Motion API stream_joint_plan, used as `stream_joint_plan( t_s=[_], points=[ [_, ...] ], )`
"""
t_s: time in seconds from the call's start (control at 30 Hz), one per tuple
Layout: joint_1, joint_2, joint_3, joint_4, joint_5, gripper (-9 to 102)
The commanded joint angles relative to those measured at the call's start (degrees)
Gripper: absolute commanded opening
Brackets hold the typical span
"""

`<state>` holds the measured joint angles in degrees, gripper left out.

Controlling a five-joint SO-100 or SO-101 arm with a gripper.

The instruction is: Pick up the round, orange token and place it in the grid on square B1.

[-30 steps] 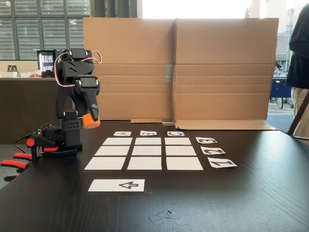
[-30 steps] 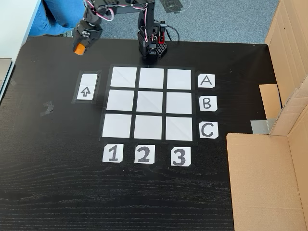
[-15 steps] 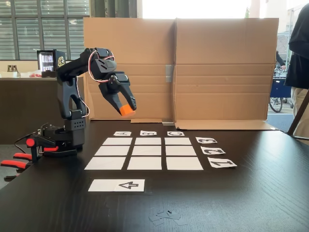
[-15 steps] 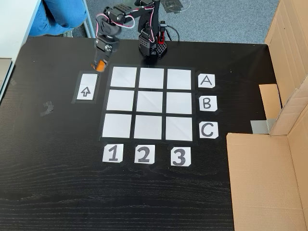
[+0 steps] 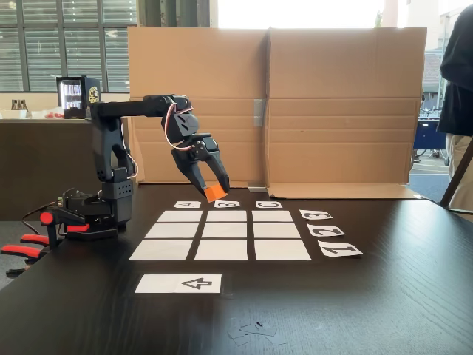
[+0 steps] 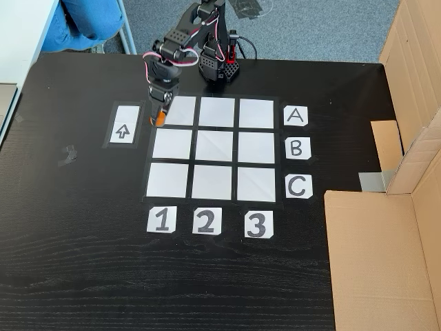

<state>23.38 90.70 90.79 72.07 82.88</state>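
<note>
My gripper is shut on the orange token and points down, holding it above the table. From above, the token hangs over the left edge of the grid, at the cell in the A row and the 1 column. Square B1 is a bare white cell, one row below the token in the view from above. From the side, the token floats near the B label at the grid's far edge.
A white arrow strip lies beside the grid's 1 column. The arm's base stands on the A side, with red clamps. Cardboard walls border the table. A person stands at the right.
The arm has swung from beyond the arrow strip toward the grid and stretched out lower, carrying the token along in the shut gripper.
</note>
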Motion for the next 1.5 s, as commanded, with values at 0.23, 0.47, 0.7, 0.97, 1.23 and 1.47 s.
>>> stream_joint_plan(
  t_s=[0.23, 0.47, 0.7, 0.97, 1.23, 1.47],
  points=[
    [-3.8, -8.4, -1.8, 0.7, 4.6, 0],
    [-4.0, -12.3, -1.3, 0.3, 7.5, 0],
    [-3.2, -15.6, -2.0, -1.8, 8.5, 0],
    [-2.8, -17.9, -3.9, -2.6, 8.8, 0],
    [-3.0, -20.5, -5.3, -2.7, 8.8, 28],
    [-3.0, -20.8, -4.6, -4.3, 8.9, 56]
  ],
)
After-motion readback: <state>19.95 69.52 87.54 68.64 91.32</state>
